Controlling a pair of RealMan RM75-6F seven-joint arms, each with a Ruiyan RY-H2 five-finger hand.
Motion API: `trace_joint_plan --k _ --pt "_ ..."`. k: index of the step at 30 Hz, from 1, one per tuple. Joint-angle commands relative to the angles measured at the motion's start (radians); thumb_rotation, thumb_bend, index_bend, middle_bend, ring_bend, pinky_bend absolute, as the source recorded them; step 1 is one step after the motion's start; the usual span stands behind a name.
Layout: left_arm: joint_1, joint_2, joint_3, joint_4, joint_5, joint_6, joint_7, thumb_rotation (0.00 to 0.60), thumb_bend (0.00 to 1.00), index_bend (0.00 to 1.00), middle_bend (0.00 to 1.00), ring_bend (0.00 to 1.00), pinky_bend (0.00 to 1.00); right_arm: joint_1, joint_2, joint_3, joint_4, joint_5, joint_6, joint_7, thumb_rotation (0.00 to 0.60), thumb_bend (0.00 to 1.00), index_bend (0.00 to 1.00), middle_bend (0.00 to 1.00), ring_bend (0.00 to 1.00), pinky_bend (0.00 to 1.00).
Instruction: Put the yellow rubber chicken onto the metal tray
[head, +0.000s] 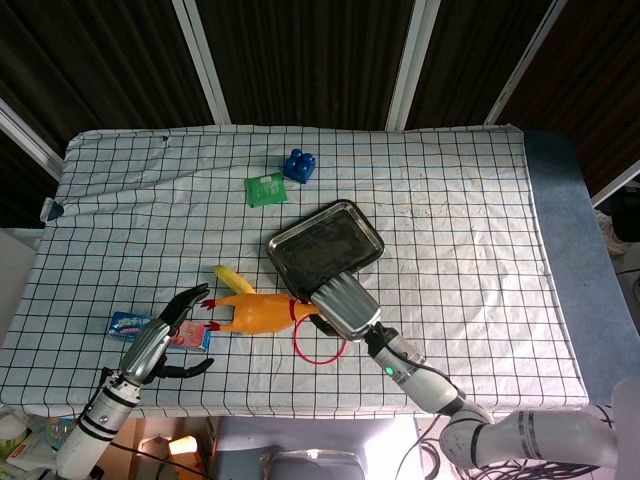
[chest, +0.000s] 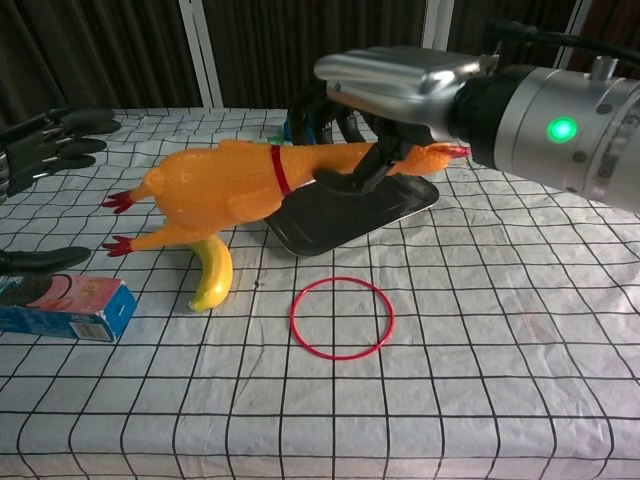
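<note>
Above the checked tablecloth (head: 450, 200), the right robot hand (head: 345, 303) grips the chicken (head: 250, 311) lengthwise, feet leftward.

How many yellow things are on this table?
1: the banana lying partly under the rubber chicken, held above the cloth by the right hand.
</note>
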Motion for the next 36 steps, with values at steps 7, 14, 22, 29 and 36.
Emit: trace_joint_plan --k 7,14,22,29,36 --pt "-0.029 -0.062 -0.028 0.005 -0.058 -0.028 0.005 0.6 0.22 0.0 0.0 0.0 0.14 0.087 -0.105 0.028 0.008 0.152 0.025 -0.076 0.6 0.49 0.97 0.76 0.61 0.78" --pt "-0.029 -0.107 -0.053 -0.01 -0.139 -0.047 0.073 0.6 0.23 0.1 0.25 0.23 0.51 0.117 -0.147 0.024 0.017 0.18 0.071 -0.102 0.6 0.49 0.97 0.76 0.61 0.78" --pt "-0.012 -0.14 -0.066 -0.042 -0.21 -0.048 0.137 0.6 0.59 0.68 0.82 0.79 1.0 0.128 -0.152 0.013 0.009 0.192 0.122 -0.126 0.6 0.49 0.97 0.76 0.61 0.78" --pt "0.017 -0.187 -0.092 -0.054 -0.238 0.021 0.237 0.6 0.82 0.8 0.96 0.95 1.0 0.131 -0.144 0.0 0.003 0.194 0.141 -0.129 0.6 0.49 0.97 0.76 0.61 0.78" --pt "0.012 -0.167 -0.08 -0.062 -0.226 -0.006 0.198 0.6 0.71 0.76 0.92 0.88 1.0 0.134 -0.137 -0.008 0.008 0.192 0.151 -0.119 0.6 0.49 0.97 0.76 0.61 0.78"
